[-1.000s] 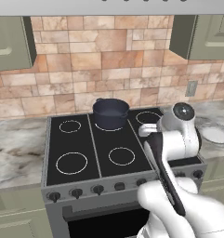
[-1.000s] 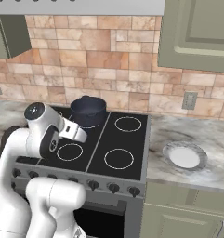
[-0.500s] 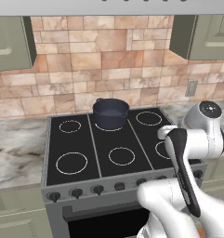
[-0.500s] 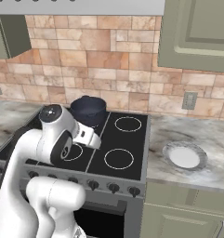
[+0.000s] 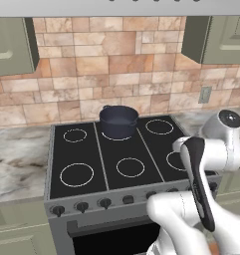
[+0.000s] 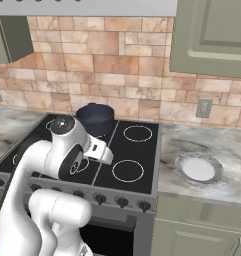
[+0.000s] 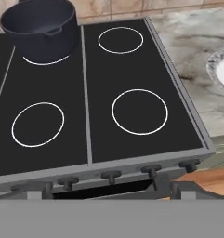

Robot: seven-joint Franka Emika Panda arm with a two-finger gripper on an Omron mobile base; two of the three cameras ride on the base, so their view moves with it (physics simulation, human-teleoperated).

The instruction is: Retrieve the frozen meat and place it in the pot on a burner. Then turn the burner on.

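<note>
The dark navy pot [image 5: 118,121] [image 6: 95,117] stands upright on the back middle burner [image 7: 46,60] of the black cooktop, whose white ring peeks out under its base. Seen from the hand, the pot [image 7: 39,25] is at the top left, far from my gripper [image 7: 111,190]. The gripper hovers in front of the stove's front edge, open, with nothing between its fingertips [image 7: 39,189]. My arm [image 5: 211,154] [image 6: 67,155] bends over the cooktop's front right part.
A row of knobs [image 5: 81,205] [image 7: 111,175] [image 6: 122,201] runs along the stove front. A white plate [image 6: 198,167] [image 7: 223,69] lies on the marble counter right of the stove. Other burner rings [image 7: 139,111] are bare. Green cabinets hang above.
My arm has swung to the right across the stove front, most of it in the first half second. The pot and the views have not shifted.
</note>
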